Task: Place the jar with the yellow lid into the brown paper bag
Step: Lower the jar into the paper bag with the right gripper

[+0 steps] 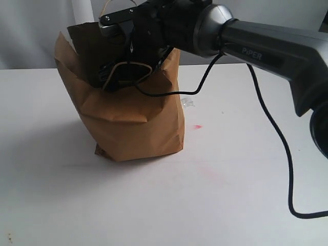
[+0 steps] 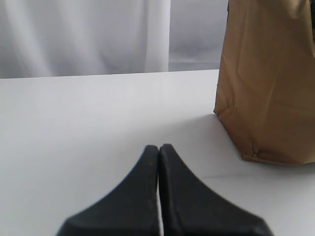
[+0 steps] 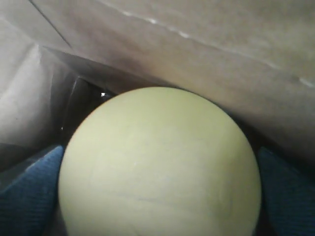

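Observation:
The brown paper bag (image 1: pixel 133 123) stands upright on the white table, its ragged top open. My right arm (image 1: pixel 256 48) reaches in from the right, and its wrist dips into the bag's mouth. In the right wrist view the yellow-lidded jar shows only as its round yellow lid (image 3: pixel 160 162), surrounded by the bag's inner walls (image 3: pixel 197 44). The right gripper (image 3: pixel 160 211) is shut on the jar, with a blue finger (image 3: pixel 29 196) pressed against each side. The jar's body is hidden. My left gripper (image 2: pixel 158 147) is shut and empty, low over the table beside the bag (image 2: pixel 270 83).
A black cable (image 1: pixel 277 133) hangs from the right arm and trails over the table at the right. A small red mark (image 1: pixel 198 126) and a clear scrap (image 1: pixel 187 102) lie just right of the bag. A white curtain (image 2: pixel 98 34) hangs behind the table.

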Controlling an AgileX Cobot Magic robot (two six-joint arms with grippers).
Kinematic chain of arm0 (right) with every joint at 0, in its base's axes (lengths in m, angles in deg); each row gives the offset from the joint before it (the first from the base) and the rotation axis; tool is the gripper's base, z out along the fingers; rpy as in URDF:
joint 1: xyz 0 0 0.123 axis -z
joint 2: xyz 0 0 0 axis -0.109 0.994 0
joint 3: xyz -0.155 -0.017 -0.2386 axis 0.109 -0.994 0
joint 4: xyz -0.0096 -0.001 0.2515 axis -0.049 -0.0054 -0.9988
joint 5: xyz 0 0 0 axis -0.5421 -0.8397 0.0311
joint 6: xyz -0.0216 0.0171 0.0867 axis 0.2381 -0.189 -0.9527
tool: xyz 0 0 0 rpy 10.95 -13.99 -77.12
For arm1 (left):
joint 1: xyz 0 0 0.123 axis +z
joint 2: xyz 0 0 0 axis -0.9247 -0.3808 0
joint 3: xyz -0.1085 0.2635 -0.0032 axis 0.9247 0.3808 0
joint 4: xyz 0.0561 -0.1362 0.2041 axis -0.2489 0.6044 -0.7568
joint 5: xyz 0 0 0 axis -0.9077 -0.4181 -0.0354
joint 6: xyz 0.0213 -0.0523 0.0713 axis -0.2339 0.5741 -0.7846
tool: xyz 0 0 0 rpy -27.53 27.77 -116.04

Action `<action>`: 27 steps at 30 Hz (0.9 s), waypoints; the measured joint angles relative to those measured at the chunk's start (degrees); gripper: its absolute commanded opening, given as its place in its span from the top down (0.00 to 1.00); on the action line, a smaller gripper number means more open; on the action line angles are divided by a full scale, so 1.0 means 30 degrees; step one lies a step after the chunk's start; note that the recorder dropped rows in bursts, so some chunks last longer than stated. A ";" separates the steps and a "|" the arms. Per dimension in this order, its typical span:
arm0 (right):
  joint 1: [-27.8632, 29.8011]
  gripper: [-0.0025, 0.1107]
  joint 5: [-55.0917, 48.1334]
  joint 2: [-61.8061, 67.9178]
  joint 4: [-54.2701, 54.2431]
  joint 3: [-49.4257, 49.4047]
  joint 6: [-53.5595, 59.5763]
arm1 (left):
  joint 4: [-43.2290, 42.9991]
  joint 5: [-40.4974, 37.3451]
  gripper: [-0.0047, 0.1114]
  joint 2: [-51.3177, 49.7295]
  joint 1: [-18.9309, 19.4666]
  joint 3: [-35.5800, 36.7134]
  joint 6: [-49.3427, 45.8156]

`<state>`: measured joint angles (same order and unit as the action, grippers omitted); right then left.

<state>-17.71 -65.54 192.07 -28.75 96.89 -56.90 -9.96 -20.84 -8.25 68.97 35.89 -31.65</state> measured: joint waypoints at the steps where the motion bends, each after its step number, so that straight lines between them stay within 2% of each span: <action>1: 0.0000 0.98 0.0074 0.0000 0.0000 0.0024 0.0000 | 0.0000 0.0000 0.95 0.0000 0.0000 0.0000 0.0000; 8: 0.0000 0.98 0.0233 0.0094 0.0035 0.0122 0.0000 | 0.0000 0.0000 0.95 0.0000 0.0000 0.0000 0.0000; 10: 0.0000 0.95 0.0265 0.0094 0.0035 0.0122 0.0000 | 0.0000 0.0000 0.95 0.0000 0.0000 0.0000 0.0000; 11: 0.0000 0.91 0.0265 0.0094 0.0035 0.0122 0.0000 | 0.0000 0.0000 0.95 0.0000 0.0000 0.0000 0.0000; 12: 0.0000 0.80 0.0265 0.0094 0.0035 0.0122 0.0000 | 0.0000 0.0000 0.95 0.0000 0.0000 0.0000 0.0000; 16: 0.0000 0.51 0.0265 0.0094 0.0035 0.0122 0.0000 | 0.0000 0.0000 0.95 0.0000 0.0000 0.0000 0.0000; 18: 0.0000 0.27 0.0265 0.0094 0.0035 0.0122 0.0000 | 0.0000 0.0000 0.95 0.0000 0.0000 0.0000 0.0000; 21: 0.0000 0.20 0.0265 0.0094 0.0035 0.0122 0.0000 | 0.0000 0.0000 0.95 0.0000 0.0000 0.0000 0.0000; 27: 0.0000 0.20 0.0265 0.0094 0.0035 0.0122 0.0000 | 0.0000 0.0000 0.95 0.0000 0.0000 0.0000 0.0000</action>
<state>-17.71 -64.75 192.35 -28.65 97.25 -56.90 -9.96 -20.84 -8.25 68.97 35.89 -31.65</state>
